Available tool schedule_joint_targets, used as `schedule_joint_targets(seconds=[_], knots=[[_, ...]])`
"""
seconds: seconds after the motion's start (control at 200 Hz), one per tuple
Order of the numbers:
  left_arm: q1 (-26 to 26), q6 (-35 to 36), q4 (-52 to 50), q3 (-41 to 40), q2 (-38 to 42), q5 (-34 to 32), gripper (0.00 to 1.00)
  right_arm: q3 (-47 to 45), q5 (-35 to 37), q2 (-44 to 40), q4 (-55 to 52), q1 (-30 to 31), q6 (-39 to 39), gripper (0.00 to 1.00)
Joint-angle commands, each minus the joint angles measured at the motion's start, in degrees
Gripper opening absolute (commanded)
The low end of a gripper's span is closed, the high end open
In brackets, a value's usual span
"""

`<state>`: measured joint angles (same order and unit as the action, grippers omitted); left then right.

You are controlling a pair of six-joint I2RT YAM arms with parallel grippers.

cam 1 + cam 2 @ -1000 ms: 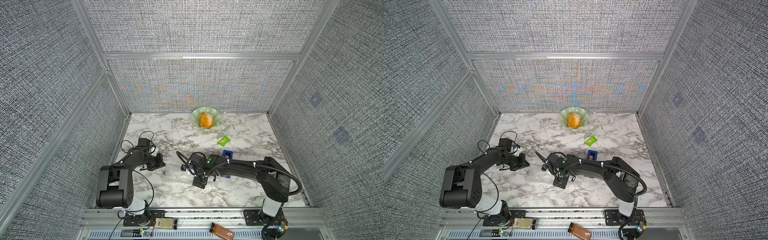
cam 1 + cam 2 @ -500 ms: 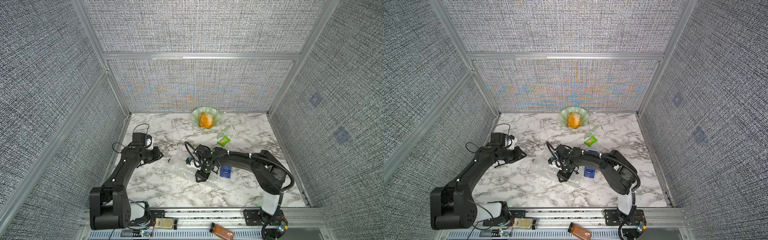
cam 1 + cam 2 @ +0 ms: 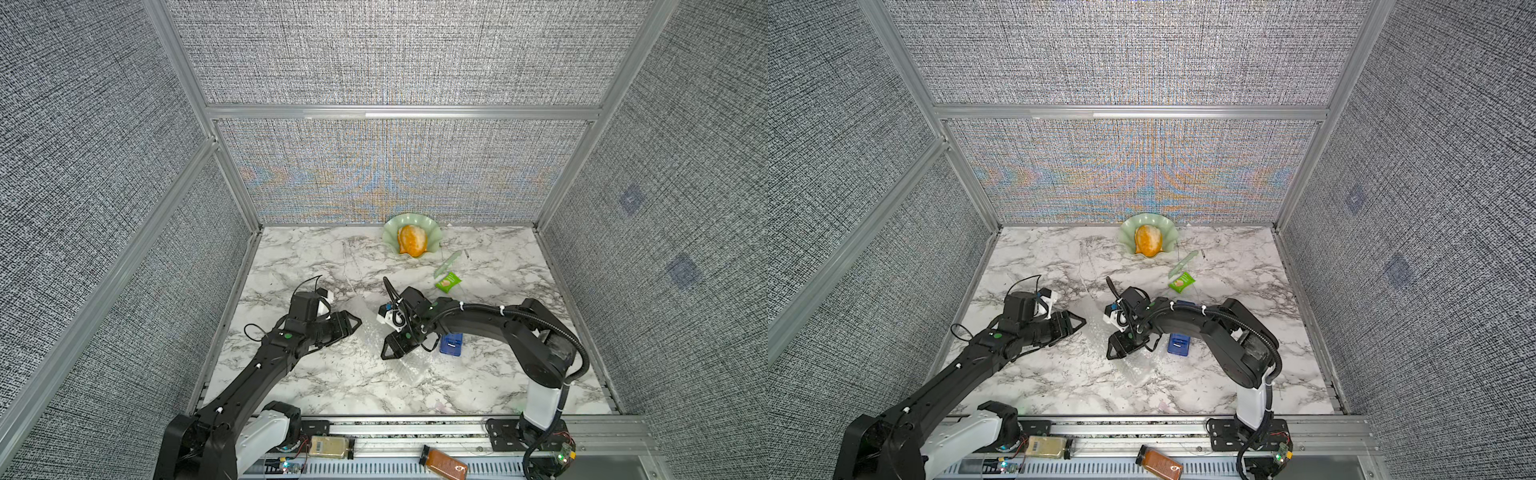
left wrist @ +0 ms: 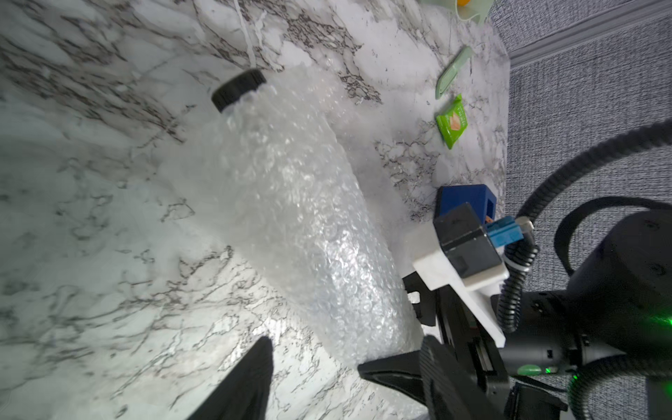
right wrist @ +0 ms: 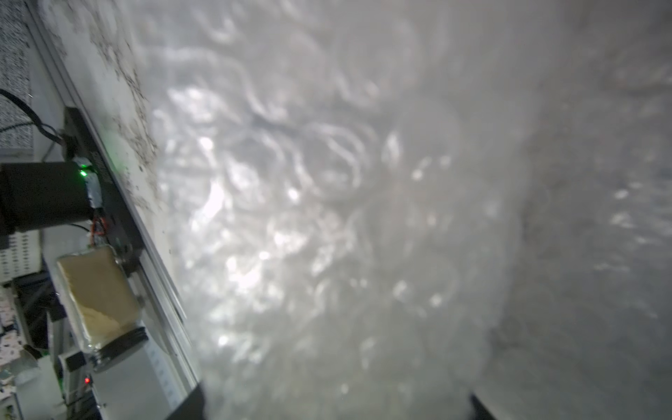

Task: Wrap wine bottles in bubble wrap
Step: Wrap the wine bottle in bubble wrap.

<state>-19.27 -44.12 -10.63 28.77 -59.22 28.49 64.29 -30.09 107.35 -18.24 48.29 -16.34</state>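
1 wine bottle (image 4: 238,90) rolled in bubble wrap (image 4: 309,225); right jaws clamped on wrap, left jaws apart, empty.

On table (image 3: 332,386), bottle (image 4: 238,89) lies in bubble wrap (image 4: 309,225); tape dispenser (image 3: 451,345) just to its R, poss. touching.

Robot lab cell; aluminium frame (image 3: 399,112), fabric walls (image 3: 395,50)

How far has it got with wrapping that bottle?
Nearly done, it seems. Done: the bubble wrap is rolled around the bottle, lying on the table; only its black cap pokes out. In hand: the right pincer grips the roll away from the cap, while the left pincer stands open beside it, holding nothing. Left: probably fastening the roll, perhaps with the blue tape dispenser nearby.
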Motion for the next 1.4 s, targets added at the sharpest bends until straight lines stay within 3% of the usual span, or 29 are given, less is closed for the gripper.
schedule_joint_targets(seconds=[0.0, 0.18, 0.48, 0.66, 0.825, 1.15, 1.226, 1.316, 1.396], knots=[[-2.15, -11.38, 13.21, -5.55, 0.39, 1.57, 0.69, -1.94, -2.6, 0.08, 7.94, -0.17, -9.56, 0.46], [-8.42, -18.26, 27.7, -9.49, -4.64, 1.53, 0.69, -5.88, -6.73, -0.61, 18.92, -0.73, -17.82, 0.46], [-8.95, -25.11, 37.01, -12.34, -9.49, -2.17, 0.65, -12.24, -9.88, -0.88, 33.95, -1.44, -28.23, 0.46], [-8.9, -24.39, 35.56, -9.8, -13.87, -2.0, 0.67, -13.94, -9.99, -1.33, 37.14, -1.54, -30.37, 0.46], [-9.04, -20.18, 28.77, -4.08, -18.42, -1.99, 0.67, -12.84, -9.57, -1.85, 33.29, -1.54, -27.82, 0.46], [-9.03, -15.82, 21.5, 0.67, -24.13, -2.29, 0.53, -12.98, -10.02, -2.3, 34.25, -1.54, -27.79, 0.47], [-9.04, -13.89, 18.55, 2.09, -24.68, -3.31, 0.48, -12.8, -9.67, -2.67, 33.06, -1.53, -27.47, 0.53], [-9.06, -11.36, 14.1, 4.22, -24.89, -5.22, 0.43, -12.13, -6.39, -4.61, 26.9, -1.54, -24.85, 0.69], [-9.08, -9.43, 10.92, 5.8, -25.24, -6.26, 0.39, -10.09, -2.46, -6.96, 18.67, -1.53, -20.91, 0.73]])
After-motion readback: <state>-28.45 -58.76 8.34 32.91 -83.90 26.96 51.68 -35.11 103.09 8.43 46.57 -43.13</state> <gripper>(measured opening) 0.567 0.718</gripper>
